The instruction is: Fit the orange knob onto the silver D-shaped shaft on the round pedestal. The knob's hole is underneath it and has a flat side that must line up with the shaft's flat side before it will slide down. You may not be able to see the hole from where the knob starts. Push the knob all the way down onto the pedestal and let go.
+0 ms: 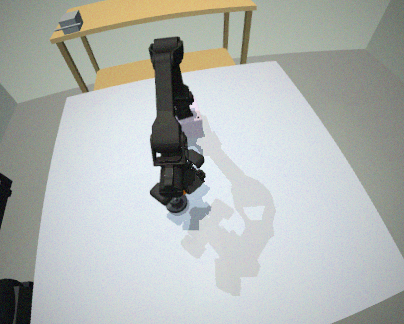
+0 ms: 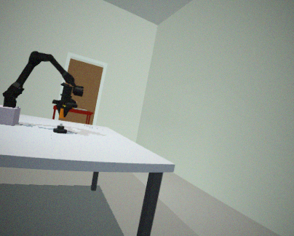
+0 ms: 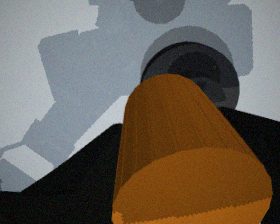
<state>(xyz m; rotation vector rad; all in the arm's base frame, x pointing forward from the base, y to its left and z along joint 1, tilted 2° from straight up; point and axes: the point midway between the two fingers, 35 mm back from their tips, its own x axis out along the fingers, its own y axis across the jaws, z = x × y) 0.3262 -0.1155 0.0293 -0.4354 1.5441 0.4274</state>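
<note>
The orange knob [image 2: 62, 113] [image 3: 190, 182] is held upright between the fingers; only a sliver of it [image 1: 184, 192] shows in the top view. My gripper [image 2: 62, 108] [image 3: 169, 125] is shut on the knob, above the table. The dark round pedestal [image 1: 177, 207] [image 2: 60, 130] [image 3: 231, 90] stands on the table below the knob, with a gap between them in the exterior view. In the wrist view it is beyond the knob's far end and a little to the right, partly covered by it. The shaft's flat side and the knob's hole cannot be made out.
The white table [image 1: 110, 260] [image 2: 120, 154] bears the arm's pale pink base block [image 1: 194, 129] [image 2: 10, 116] behind the pedestal. The arm's shadow falls across the table top. A wooden bench [image 1: 150, 15] stands beyond the table's back edge.
</note>
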